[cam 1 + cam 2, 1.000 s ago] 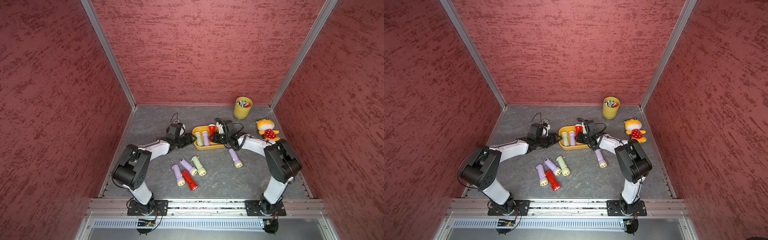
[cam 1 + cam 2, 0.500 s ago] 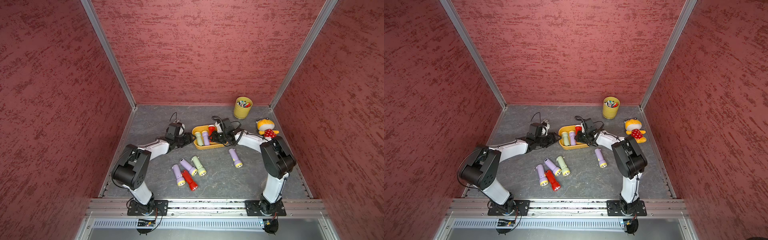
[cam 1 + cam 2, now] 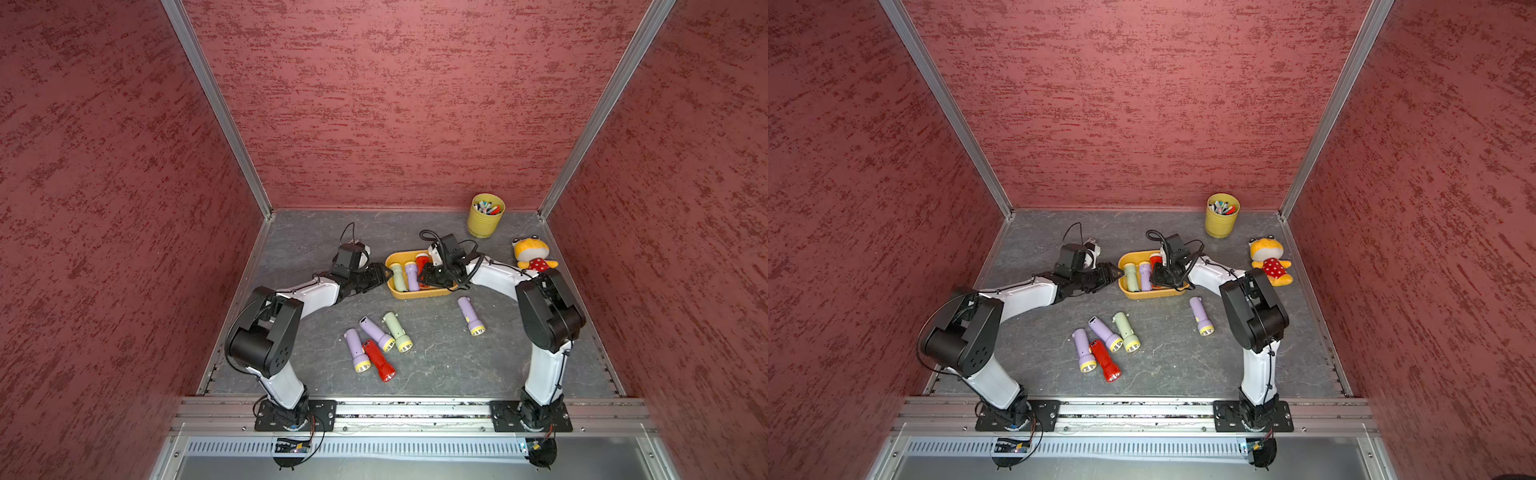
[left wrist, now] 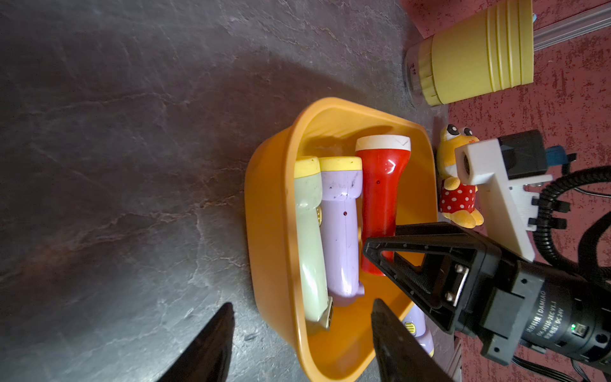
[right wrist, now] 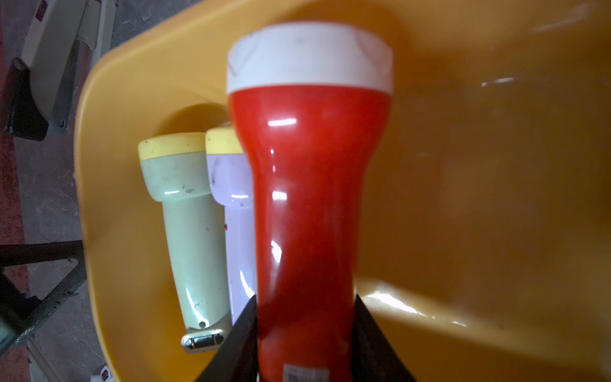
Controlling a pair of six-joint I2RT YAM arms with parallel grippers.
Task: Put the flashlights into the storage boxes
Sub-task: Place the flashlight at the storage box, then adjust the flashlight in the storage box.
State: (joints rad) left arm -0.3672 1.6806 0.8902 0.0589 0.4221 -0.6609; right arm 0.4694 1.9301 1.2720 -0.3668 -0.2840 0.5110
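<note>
Top views both show the left gripper point(image 3: 383, 275) at the left end of the orange tray point(image 3: 419, 294). In the left wrist view its jaws stand apart, one finger point(image 4: 208, 347) outside the tray's end wall and the other inside. Bare gaps show beside the wall, so I see no squeeze. I judge that it straddles the wall to stop the light tray sliding while the other arm loads it.

Inside the tray lie a pale green flashlight point(image 3: 397, 278) and a lilac flashlight point(image 3: 411, 276), side by side and touching, heads toward the back wall. Packed this way they leave room for more. Next comes the white-rimmed red flashlight point(image 3: 422, 261), lined up the same way.

The right gripper point(image 3: 428, 279) is clamped on its handle near the tail, with a finger point(image 5: 238, 350) against each side in the right wrist view. Held by the tail, it goes in tail first and the fingers miss the neighbours. Whether it rests on the tray floor I cannot tell. The step in hand looks like setting it down and letting go.

On the table nearer the robot lie a bunch of four flashlights point(image 3: 376, 332) in front of the tray and a single lilac one point(image 3: 469, 314) to the right. So three of eight are in or nearly in. A yellow cup point(image 3: 484, 220) and a plush toy point(image 3: 532, 255) sit at the back right, well apart from the work.
</note>
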